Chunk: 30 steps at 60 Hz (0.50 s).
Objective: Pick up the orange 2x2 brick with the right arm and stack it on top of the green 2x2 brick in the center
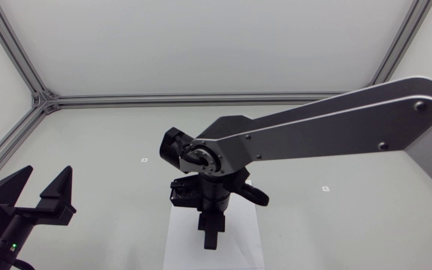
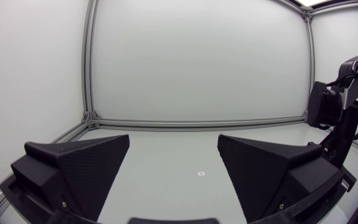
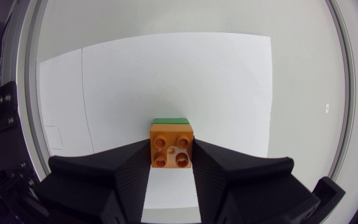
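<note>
Right gripper (image 3: 171, 157): clamped on the orange brick (image 3: 171, 144), one finger pressed to each side wall, studs facing the wrist camera. Gripped by the flanks, presumably to leave the hollow underside free for mating.

Green brick (image 3: 170, 121): only a thin strip in sight just beyond the orange brick, otherwise covered by it. Reads as directly underneath, edges roughly parallel. Cannot tell whether touching, seated or a little apart; no side view of the gap.

White sheet (image 3: 166, 74): under both bricks, in the middle of the table (image 1: 351, 217). Probably there to mark the stacking spot.

Right arm (image 1: 328, 127): entering from the right edge of the head view, reaching to the middle, wrist turned straight down over the sheet. Bricks hidden beneath the wrist in that view. Vertical approach sensible for a straight press onto studs.

Left gripper (image 2: 174, 142): fingers wide apart, nothing between them, near the table's left side, well apart from the sheet. Parked clear of the work; no part in this task.

Judged stage: placing, late. Next call: press straight down until seated, then open. Risks: slight offset between studs and sockets; tipping the stack on release if not fully seated.
</note>
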Motion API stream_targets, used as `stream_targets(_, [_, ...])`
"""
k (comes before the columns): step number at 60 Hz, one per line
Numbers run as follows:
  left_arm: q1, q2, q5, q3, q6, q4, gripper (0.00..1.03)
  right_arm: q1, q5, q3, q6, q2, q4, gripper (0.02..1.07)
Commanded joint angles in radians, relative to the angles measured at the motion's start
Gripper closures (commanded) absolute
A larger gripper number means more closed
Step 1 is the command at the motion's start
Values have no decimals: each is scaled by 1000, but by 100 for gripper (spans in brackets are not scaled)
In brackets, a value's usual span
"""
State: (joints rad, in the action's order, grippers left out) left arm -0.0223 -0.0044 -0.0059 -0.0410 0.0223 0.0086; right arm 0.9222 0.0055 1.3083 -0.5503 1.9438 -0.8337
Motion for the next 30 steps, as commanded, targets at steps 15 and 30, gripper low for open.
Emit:
stream_targets(15, [2, -8, 4, 41, -13, -15, 4, -54, -22, -12, 15, 138, -68, 101])
stream_targets(30, [2, -8, 6, 41, -13, -15, 4, -54, -48, -76, -5, 81, -8, 101])
